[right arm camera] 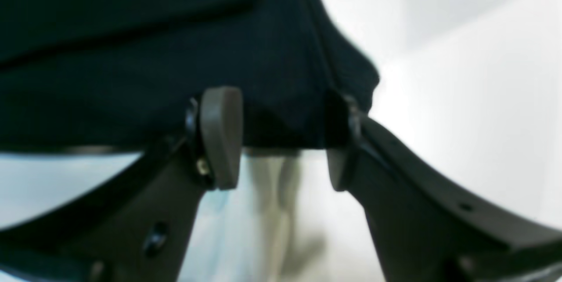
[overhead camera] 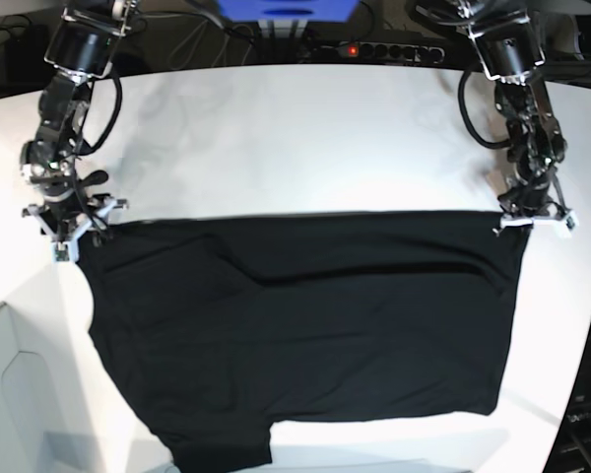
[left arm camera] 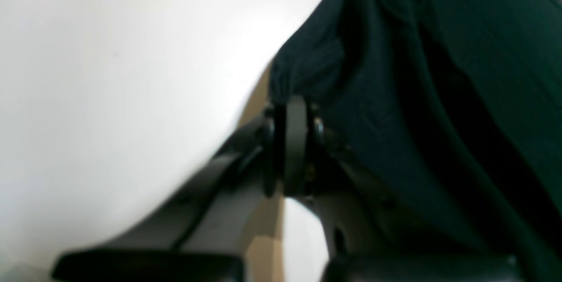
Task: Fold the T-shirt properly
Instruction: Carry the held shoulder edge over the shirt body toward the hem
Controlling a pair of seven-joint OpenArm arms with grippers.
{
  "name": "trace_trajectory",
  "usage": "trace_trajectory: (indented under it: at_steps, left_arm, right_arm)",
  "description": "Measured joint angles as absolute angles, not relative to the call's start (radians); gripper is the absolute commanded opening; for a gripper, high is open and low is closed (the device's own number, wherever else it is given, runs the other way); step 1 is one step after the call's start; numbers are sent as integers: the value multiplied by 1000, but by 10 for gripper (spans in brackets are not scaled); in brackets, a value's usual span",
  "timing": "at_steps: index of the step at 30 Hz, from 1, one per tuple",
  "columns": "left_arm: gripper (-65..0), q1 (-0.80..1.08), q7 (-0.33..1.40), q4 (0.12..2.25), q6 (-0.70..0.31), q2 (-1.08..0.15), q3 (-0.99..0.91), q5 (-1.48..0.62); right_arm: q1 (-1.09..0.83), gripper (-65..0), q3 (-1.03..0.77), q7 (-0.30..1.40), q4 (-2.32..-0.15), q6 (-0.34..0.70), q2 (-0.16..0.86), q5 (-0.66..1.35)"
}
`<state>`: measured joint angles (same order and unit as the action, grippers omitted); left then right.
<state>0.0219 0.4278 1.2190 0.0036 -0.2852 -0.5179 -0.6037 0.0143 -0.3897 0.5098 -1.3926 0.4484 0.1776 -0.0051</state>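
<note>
The T-shirt (overhead camera: 305, 325) lies spread plain side up at the table's (overhead camera: 305, 128) 6 o'clock half, unfolded. Left gripper (overhead camera: 534, 219) pinches its 2 o'clock corner; right gripper (overhead camera: 71, 229) straddles the 10 o'clock corner, jaws apart (every fold remains).

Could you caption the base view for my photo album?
One arm holds a black T-shirt at a top corner, and another has its open jaws around the other top corner, over a white table.
</note>
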Motion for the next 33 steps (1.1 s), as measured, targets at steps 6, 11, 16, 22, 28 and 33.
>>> trace_trajectory:
  at_steps: [6, 11, 16, 22, 28, 33]
  left_arm:
    - [-650, 22, 430, 1219, 4, -285, -518, -604]
    - [-650, 22, 430, 1218, 4, -285, -518, -604]
    - [-650, 22, 430, 1217, 4, -285, -518, -604]
    - [-650, 27, 429, 1217, 4, -286, -519, -603]
    - [-650, 36, 430, 1217, 3, -285, -519, -604]
    - [-650, 74, 431, 1271, -1, -284, -517, -608]
  right_arm:
    - [52, -347, -440, 496, -1364, 448, 202, -4]
    - [57, -347, -442, 494, -1310, 448, 205, 0]
    - [62, -347, -442, 451, -1250, 445, 210, 20]
    - [67, -380, -442, 438, -1230, 445, 213, 31]
    - [32, -650, -439, 420, -1250, 457, 219, 49]
    - [-70, -650, -443, 455, -1375, 457, 221, 22]
